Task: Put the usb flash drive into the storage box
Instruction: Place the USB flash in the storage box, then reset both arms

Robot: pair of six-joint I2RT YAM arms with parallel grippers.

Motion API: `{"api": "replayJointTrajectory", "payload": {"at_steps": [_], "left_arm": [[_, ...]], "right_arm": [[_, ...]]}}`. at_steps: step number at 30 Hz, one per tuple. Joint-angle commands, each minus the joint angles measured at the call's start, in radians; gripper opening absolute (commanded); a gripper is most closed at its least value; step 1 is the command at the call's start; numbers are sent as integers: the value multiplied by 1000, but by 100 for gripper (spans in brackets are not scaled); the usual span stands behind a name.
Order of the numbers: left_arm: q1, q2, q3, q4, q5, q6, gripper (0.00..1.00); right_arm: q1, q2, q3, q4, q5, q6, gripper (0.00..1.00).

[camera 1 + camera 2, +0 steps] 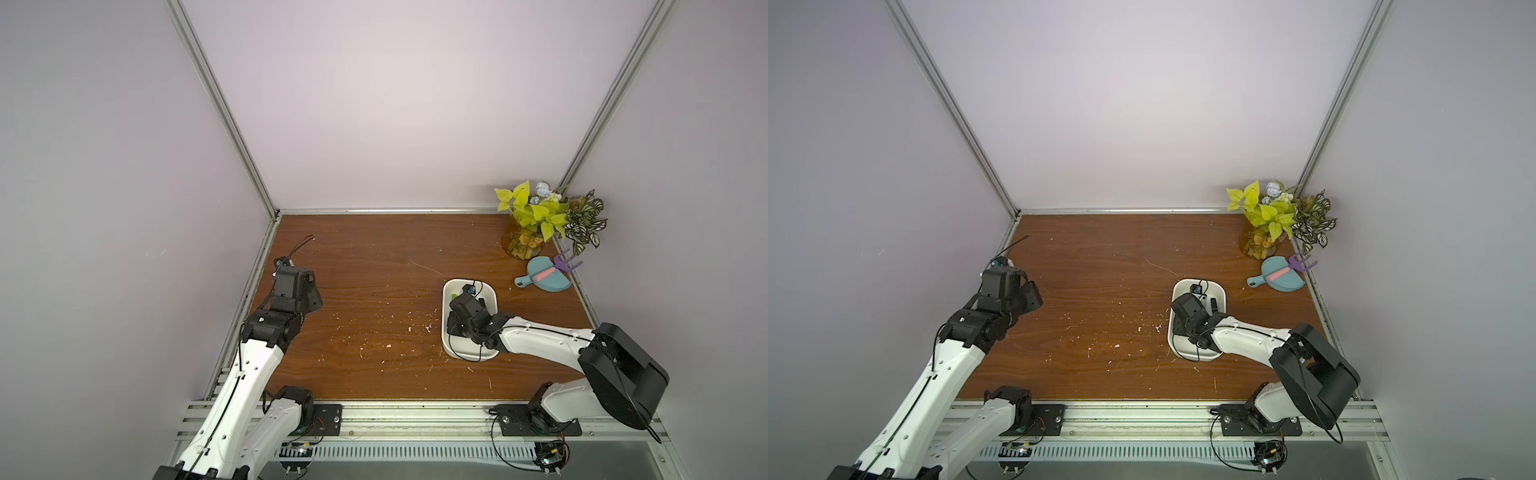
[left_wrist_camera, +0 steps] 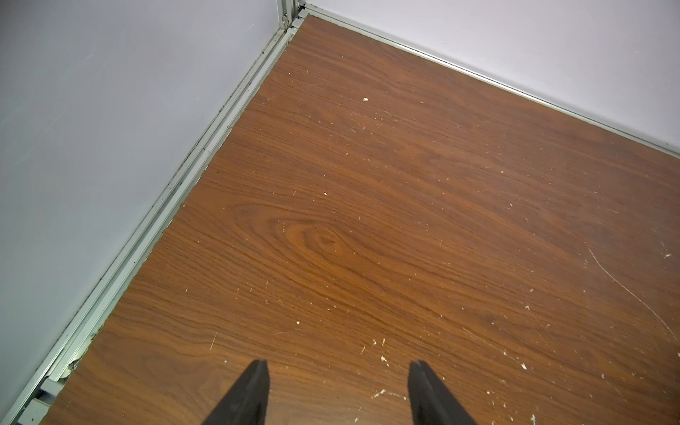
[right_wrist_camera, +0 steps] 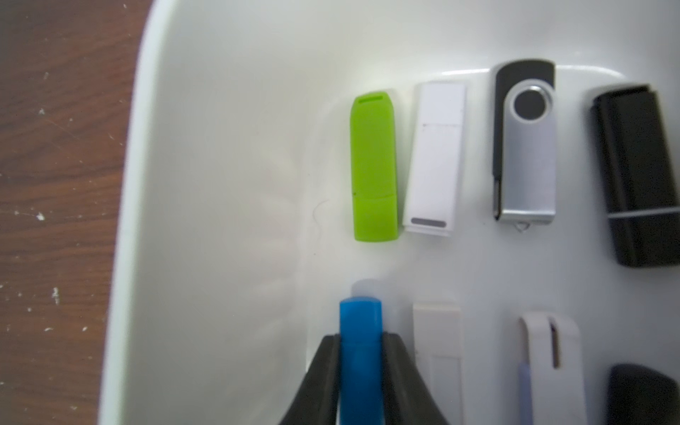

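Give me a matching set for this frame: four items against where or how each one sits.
1 blue flash drive
2 green flash drive
3 left gripper
4 teal dustpan

A open, holding nothing
B beside the plant
C between the right jaws
D lying free in the storage box

Pairs: 1-C, 2-D, 3-A, 4-B

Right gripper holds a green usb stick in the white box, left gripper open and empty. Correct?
No: the right gripper holds the blue stick, per the right wrist view; the green stick lies loose in the storage box. The left gripper is open and empty.
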Motion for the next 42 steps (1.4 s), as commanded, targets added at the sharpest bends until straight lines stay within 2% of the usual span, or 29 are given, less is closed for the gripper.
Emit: {"api": "replayJointTrajectory", "payload": {"at_steps": [1, 4, 9, 12, 15, 16, 18, 19, 20, 23, 24, 25, 29, 31, 33, 34, 35, 37, 39, 41, 42], "left_arm": [[8, 7, -10, -1, 13, -1, 60], [7, 7, -10, -1, 13, -1, 60], [0, 3, -10, -3, 7, -2, 63], [0, -7, 0, 1, 29, 9, 65], [0, -26, 18, 41, 101, 2, 68], [1, -38, 19, 71, 123, -31, 69], [-2, -70, -14, 191, 191, -84, 75], [-12, -89, -54, 276, 203, -107, 91], [-22, -102, -91, 352, 182, -120, 100], [-59, -105, -222, 594, 64, -95, 100], [-70, -96, -269, 670, 19, -66, 100], [-78, -82, -308, 737, -25, -38, 99], [-82, 6, -486, 1066, -189, 114, 100], [-83, 54, -565, 1233, -158, 240, 100], [-81, 117, -628, 1402, -107, 361, 100], [-79, 151, -632, 1453, -133, 364, 100], [-77, 172, -580, 1354, -167, 345, 100], [-72, 235, -577, 1407, -166, 425, 100], [-53, 331, -647, 1646, -158, 503, 99], [5, 436, -678, 1792, -89, 506, 100], [22, 492, -663, 1838, -110, 510, 99]], "right_arm": [[-6, -13, 33, 11, -2, 12, 32], [-6, -44, 62, -29, -5, -2, 39], [-7, -155, 126, -95, 15, -60, 45], [-8, -289, 139, -78, 123, -200, 51], [-13, -453, 64, 20, 379, -356, 61], [-21, -513, 2, 89, 452, -416, 74], [-46, -614, -98, 217, 582, -496, 91], [-71, -661, -137, 260, 621, -517, 94], [-97, -695, -167, 284, 634, -528, 96], [-200, -752, -243, 330, 660, -562, 99], [-233, -759, -282, 376, 656, -618, 99], [-258, -763, -318, 424, 649, -661, 99], [-392, -725, -415, 592, 561, -664, 99], [-471, -661, -401, 597, 540, -614, 99], [-543, -612, -390, 603, 463, -626, 99], [-561, -598, -409, 642, 464, -635, 99], [-575, -580, -440, 716, 473, -641, 99], [-603, -526, -497, 856, 449, -659, 99], [-609, -417, -535, 1001, 464, -691, 99], [-612, -304, -546, 1164, 486, -726, 99], [-609, -268, -530, 1184, 449, -746, 99]]}}
